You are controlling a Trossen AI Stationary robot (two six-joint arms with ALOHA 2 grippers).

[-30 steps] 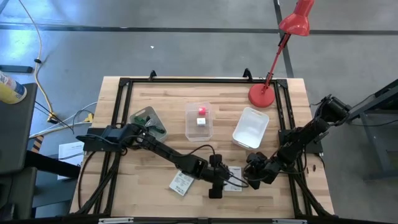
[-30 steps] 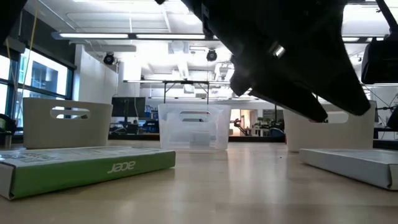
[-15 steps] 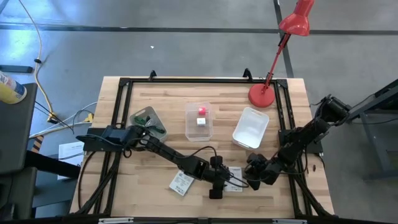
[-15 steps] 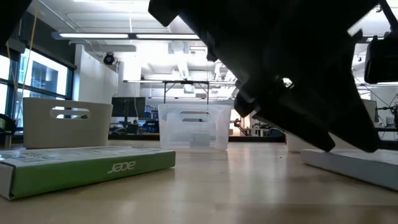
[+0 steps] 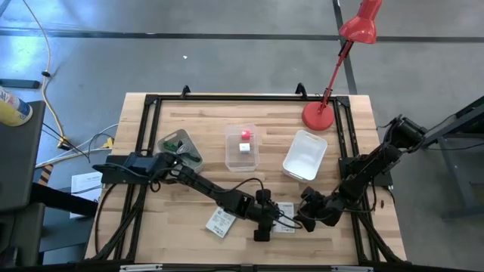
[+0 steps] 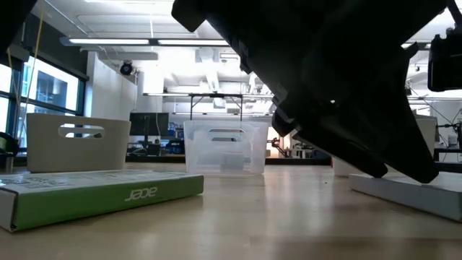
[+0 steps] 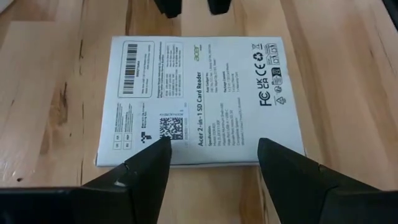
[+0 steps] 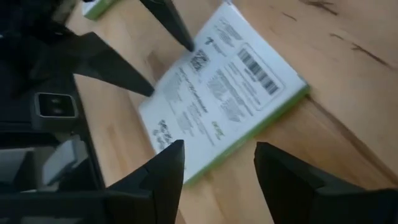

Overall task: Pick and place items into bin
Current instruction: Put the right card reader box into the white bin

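Observation:
A flat white printed packet (image 7: 199, 93) (image 5: 285, 219) lies on the wooden table near its front edge, between my two grippers. My left gripper (image 7: 214, 146) is open, with its fingertips over the packet's edge. My right gripper (image 8: 217, 155) is open and faces the same packet (image 8: 217, 99) from the table's right side (image 5: 300, 219). I cannot tell whether either gripper touches the packet. A second packet (image 5: 221, 223) lies flat to the left. A clear bin (image 5: 242, 147) holds a pink cube (image 5: 245, 136) and a white cube (image 5: 243, 148).
A white bin (image 5: 305, 155) stands right of the clear bin. A pale container (image 5: 179, 147) with green and dark things stands to its left. A red desk lamp (image 5: 318, 115) stands at the far right. A black frame (image 5: 151, 102) runs around the table.
My right gripper has opened wider. In the low view my left gripper has sunk lower over the table. The packets have stayed where they were.

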